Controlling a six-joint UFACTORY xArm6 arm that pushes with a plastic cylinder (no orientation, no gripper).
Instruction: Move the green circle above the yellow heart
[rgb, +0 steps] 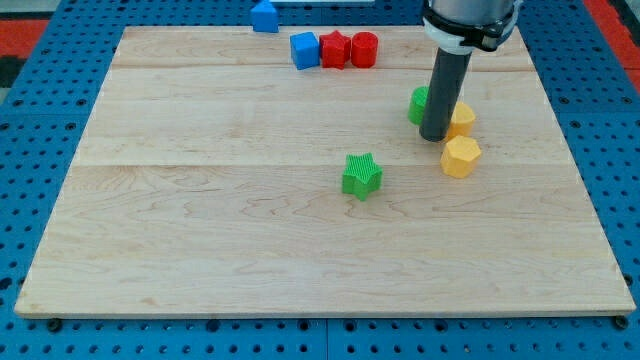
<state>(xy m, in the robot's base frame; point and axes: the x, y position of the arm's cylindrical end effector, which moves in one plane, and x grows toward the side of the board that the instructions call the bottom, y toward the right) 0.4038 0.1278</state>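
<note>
Camera view: my tip (436, 137) wedged between green circle (419, 104) and yellow heart (461, 118).
Tool is a bare rod, nothing to spread or pinch. Circle sits just left of heart, half hidden. Risk: rod touches both, so a push may drag the heart into the yellow hexagon (460, 157).

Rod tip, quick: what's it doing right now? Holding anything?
My tip: no gripper, holds nothing. It sits between the green circle at its left and the yellow heart at its right, right up against both.

Green star (362, 175), green circle (418, 104), two yellow, two red, two blue blocks, pale wooden board (200, 220)
</note>
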